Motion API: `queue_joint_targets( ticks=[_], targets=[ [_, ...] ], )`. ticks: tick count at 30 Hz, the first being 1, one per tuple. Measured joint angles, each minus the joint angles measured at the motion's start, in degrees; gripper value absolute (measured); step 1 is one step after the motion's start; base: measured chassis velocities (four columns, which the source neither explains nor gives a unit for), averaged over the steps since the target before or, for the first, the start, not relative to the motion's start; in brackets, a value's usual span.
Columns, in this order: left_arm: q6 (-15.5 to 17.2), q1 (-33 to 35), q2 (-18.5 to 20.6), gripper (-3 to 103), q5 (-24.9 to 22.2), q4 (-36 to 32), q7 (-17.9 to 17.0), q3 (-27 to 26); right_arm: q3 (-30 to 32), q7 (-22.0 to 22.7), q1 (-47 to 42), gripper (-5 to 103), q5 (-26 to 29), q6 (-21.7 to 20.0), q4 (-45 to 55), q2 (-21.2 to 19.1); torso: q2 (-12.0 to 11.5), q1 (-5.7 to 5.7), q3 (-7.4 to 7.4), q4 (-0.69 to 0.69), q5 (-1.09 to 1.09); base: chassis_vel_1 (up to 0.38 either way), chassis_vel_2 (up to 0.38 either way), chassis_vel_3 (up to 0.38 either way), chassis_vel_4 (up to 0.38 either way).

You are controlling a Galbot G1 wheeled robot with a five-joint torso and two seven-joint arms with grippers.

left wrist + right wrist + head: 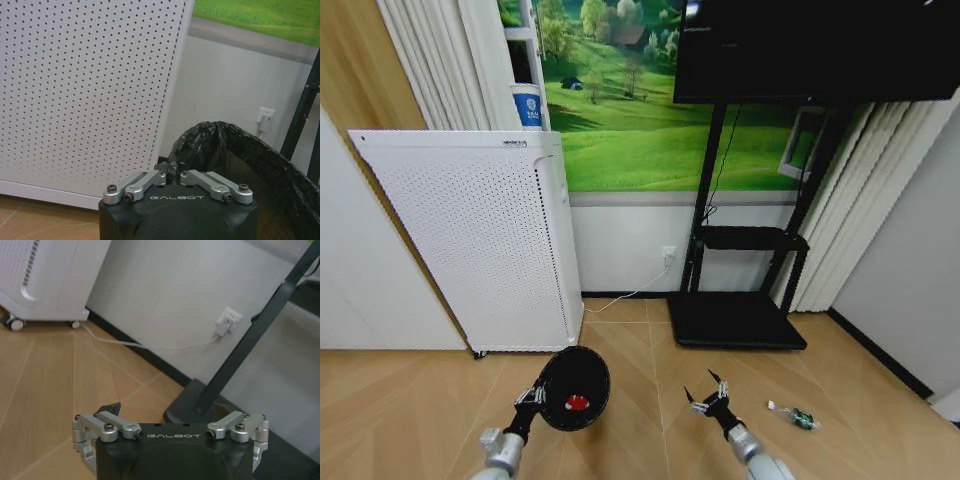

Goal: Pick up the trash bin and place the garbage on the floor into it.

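Observation:
The trash bin [573, 388], a small black round wastebasket lined with a black bag, hangs off the floor and is tilted so its mouth faces up toward me. A red wad [577, 402] of garbage lies inside it. My left gripper [532, 397] is shut on the bin's rim; in the left wrist view its fingers [150, 178] pinch the bag-covered edge of the bin [240, 155]. My right gripper [710, 400] hovers open over the wooden floor to the right of the bin, holding nothing. A green-and-white bottle-like piece [792, 416] lies on the floor just right of it.
A tall white perforated appliance [480, 240] on castors stands behind the bin at the left. A black TV stand [735, 320] with a flat base sits against the back wall. A wall socket [668, 254] with a white cable lies between them. Open floor surrounds both grippers.

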Motion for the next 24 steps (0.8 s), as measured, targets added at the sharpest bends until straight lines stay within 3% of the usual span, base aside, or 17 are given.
queue_joint_targets(
  ticks=[2, 9, 16, 24],
  targets=[
    [0.0, -0.1, -0.1, 6, -0.2, -0.1, 0.0, -0.2, 0.4, -1.3, 0.0, 103, -0.4, 0.0, -2.0, -1.0, 0.0, 0.00, 0.00, -0.01, 0.00, -0.013, -0.001, 0.027, 0.006],
    [0.0, -1.7, -0.3, 6, -0.1, 0.3, -0.5, -0.1, 1.0, -2.9, 0.6, 86, -3.4, 1.5, -8.5, -2.4, 0.0, 0.00, 0.00, -0.02, 0.00, 0.000, 0.000, 0.000, 0.000],
    [0.0, -2.0, -0.6, 6, 0.2, 0.6, -0.7, -0.1, 0.3, -1.1, 7.3, 86, -8.5, 3.8, -20.1, -0.8, 0.0, 0.00, 0.00, 0.00, 0.02, 0.000, 0.000, 0.000, 0.000],
    [0.0, -2.4, 0.7, 6, 0.4, 0.0, -0.7, -0.2, 0.3, 0.1, 13.2, 86, -14.8, 3.6, -28.0, -0.1, 0.0, 0.00, 0.00, 0.00, 0.01, 0.000, 0.000, 0.000, 0.000]
  ],
)
